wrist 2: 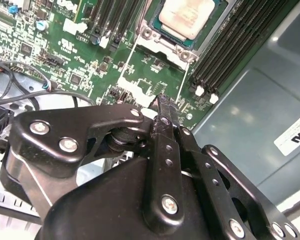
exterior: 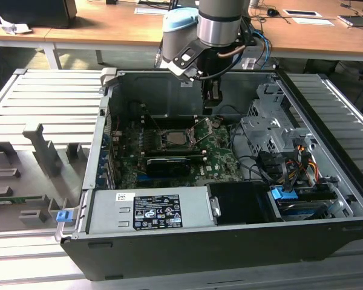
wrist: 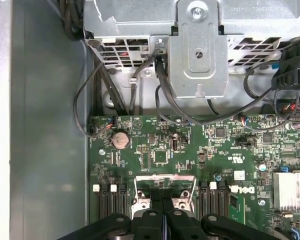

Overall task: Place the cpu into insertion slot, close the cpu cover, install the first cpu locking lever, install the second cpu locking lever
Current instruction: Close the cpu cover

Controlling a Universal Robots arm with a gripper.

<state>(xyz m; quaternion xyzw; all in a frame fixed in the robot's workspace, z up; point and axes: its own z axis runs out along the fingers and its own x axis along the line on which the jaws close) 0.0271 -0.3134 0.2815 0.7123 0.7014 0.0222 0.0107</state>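
The tool [exterior: 210, 106], pressed together and empty, hangs clear of the case wall [exterior: 157, 93]. In the exterior view the cpu [exterior: 175, 140] lies at its seven o'clock

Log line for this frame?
gripper: fingers shut, over motherboard | cpu: seated | cpu cover: open | locking levers: raised
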